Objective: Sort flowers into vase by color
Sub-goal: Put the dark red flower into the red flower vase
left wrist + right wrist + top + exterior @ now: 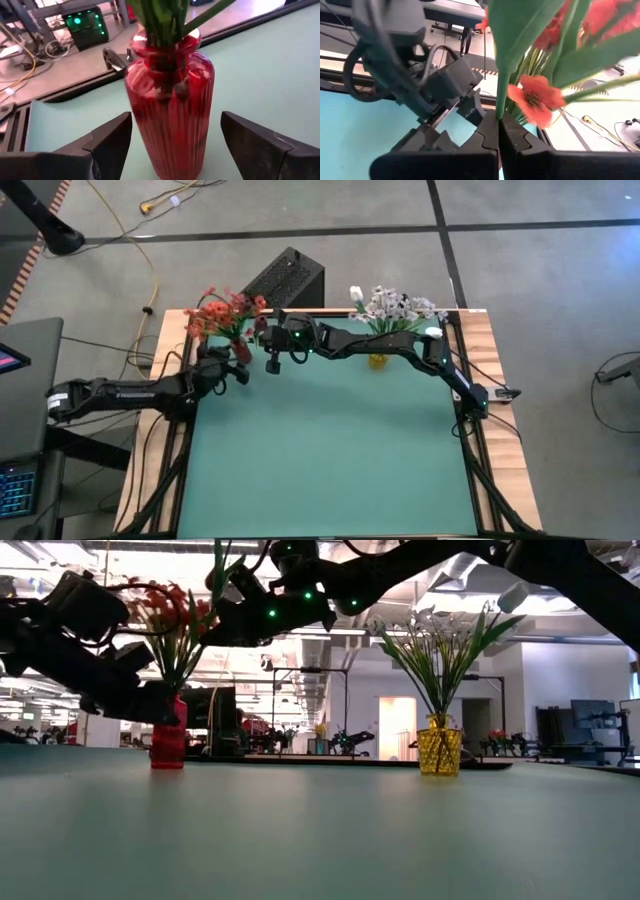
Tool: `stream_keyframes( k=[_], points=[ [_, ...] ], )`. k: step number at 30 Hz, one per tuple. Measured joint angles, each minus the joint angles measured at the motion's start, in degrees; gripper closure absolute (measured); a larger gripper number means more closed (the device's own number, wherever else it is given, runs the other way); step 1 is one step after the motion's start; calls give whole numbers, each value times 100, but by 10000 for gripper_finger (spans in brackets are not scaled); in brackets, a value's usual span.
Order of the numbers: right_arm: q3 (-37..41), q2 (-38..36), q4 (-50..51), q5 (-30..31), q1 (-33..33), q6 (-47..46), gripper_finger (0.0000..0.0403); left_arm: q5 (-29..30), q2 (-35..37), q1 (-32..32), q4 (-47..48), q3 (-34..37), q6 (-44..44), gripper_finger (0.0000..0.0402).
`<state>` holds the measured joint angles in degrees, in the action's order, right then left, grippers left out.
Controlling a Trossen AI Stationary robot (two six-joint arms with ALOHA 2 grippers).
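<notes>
Your right claw (498, 131) pinching green stem (503, 95); left claw (175, 145) spread around red vase (170, 107). Risk: stem snags, vase tips.

Surface: flat teal-green mat (330, 460) on a light wooden table (500, 430) | On mat, far left: ribbed red glass vase (168, 740), upright, holding green stems | On mat, far right: yellow beaded glass vase (440, 751), upright, holding green stems | Vases well apart

grey floor (520, 275) | yellow cable (152, 270) | bright workshop hall – ceiling strip lights (150, 546)
</notes>
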<state>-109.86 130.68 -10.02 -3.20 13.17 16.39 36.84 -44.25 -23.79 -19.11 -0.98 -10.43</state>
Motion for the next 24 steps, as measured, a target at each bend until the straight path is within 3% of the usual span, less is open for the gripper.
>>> stream_keyframes(
  k=[13, 24],
  points=[
    [0, 4, -44, 2, -1, -89, 382, -1418, 0, -1169, -721, -30, 600, 109],
    [0, 4, -121, -86, -2, -217, 382, -1880, -264, -1530, -900, -30, 577, 119]
  ],
)
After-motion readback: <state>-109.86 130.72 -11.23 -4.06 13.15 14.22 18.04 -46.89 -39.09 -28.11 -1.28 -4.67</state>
